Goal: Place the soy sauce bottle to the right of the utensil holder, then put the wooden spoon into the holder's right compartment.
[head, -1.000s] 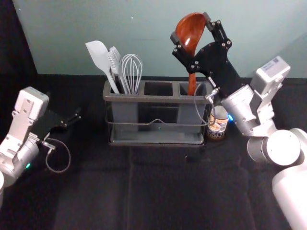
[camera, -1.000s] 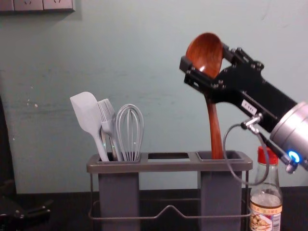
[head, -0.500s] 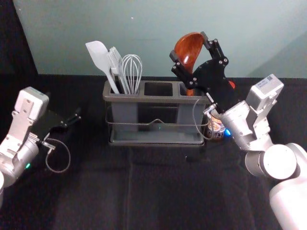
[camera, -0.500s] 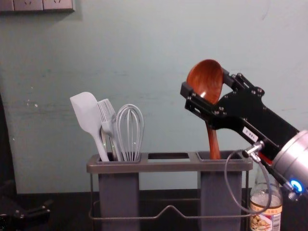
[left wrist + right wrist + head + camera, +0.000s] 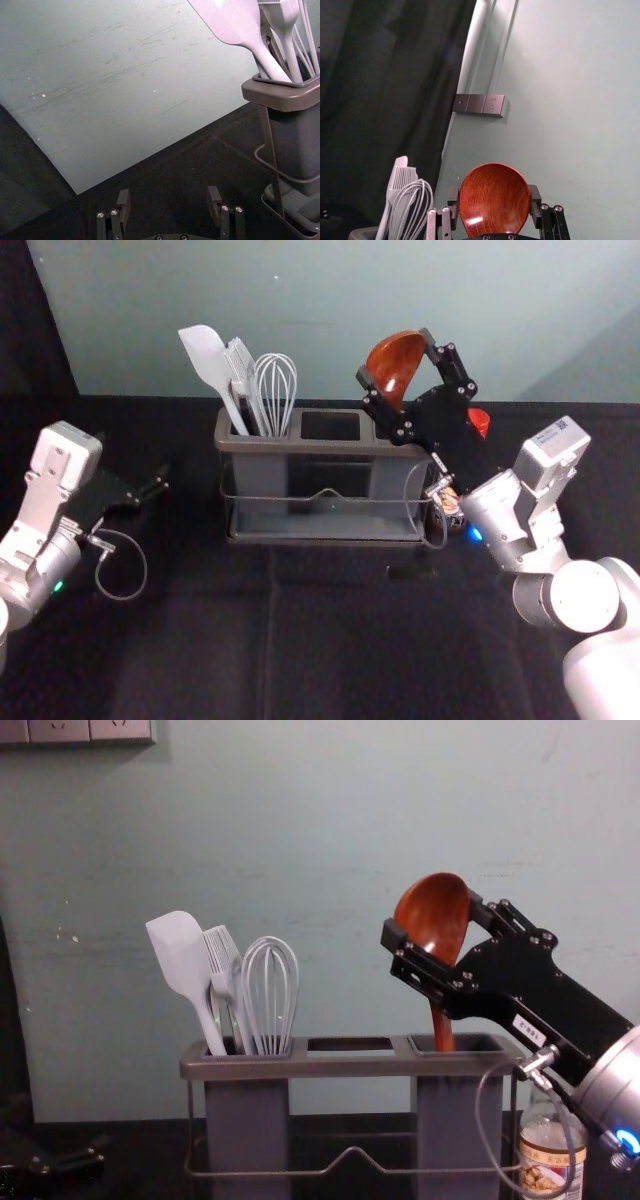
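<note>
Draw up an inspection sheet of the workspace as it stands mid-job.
Surface: creased black cloth.
Wooden spoon: handle down in the right compartment, bowl above the rim.
Soy sauce bottle: upright, right of the utensil holder.
Other utensils: white spatula, brush, whisk, left compartment.
Clutter: faint dark patch, unclear what.
Right gripper: closed on the spoon's bowl.
Left gripper: open, parked left.
Cables: loop near the bottle.
Surroundings: pale wall, scuffed.

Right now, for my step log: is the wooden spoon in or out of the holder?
Partly in: the wooden spoon has its handle down in the right compartment, its bowl above the rim, in the right claw.
</note>
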### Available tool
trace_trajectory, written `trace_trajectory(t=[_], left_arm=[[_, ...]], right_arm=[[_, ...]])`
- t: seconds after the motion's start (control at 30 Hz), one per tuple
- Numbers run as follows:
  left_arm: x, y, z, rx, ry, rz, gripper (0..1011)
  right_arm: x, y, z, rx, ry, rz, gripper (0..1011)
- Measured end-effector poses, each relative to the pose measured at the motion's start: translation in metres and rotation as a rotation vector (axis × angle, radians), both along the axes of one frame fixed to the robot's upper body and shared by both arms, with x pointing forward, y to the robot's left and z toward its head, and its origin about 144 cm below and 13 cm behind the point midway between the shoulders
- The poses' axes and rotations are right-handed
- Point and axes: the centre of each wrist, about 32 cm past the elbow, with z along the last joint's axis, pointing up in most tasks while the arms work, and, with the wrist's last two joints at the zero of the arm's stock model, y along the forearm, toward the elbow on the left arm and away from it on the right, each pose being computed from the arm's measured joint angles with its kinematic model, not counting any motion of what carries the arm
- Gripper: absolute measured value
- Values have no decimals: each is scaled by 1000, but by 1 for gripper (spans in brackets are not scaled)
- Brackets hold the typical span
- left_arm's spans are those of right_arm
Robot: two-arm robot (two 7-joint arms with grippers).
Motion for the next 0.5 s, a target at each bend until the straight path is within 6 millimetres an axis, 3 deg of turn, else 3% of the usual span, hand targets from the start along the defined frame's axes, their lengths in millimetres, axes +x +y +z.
trace_trajectory(t=[0.33,0.5], left_arm=[[0,0,0,0,0,0,1005],[0,0,0,0,0,0,1005]], right_arm=[[-6,-1,-7,16,7,-11,837],[-6,-1,-8,29,5,-21,942]])
